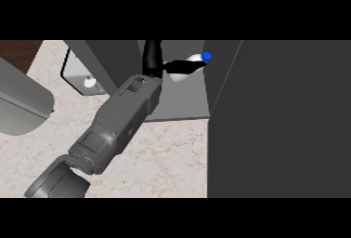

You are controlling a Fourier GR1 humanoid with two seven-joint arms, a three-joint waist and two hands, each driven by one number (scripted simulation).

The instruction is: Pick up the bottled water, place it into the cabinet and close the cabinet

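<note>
Fingers of my left hand curl around the bottle mid-body inside the cabinet; I judge it light, rigid, slippery.

The table has a pale marbled top that fills the lower left and middle of the frame. On it stands the dark cabinet, taking up the right side. A grey curved thing sits at the left edge.

Kitchen: marble-look counter, dark cabinet, grey rounded object at left.
</note>
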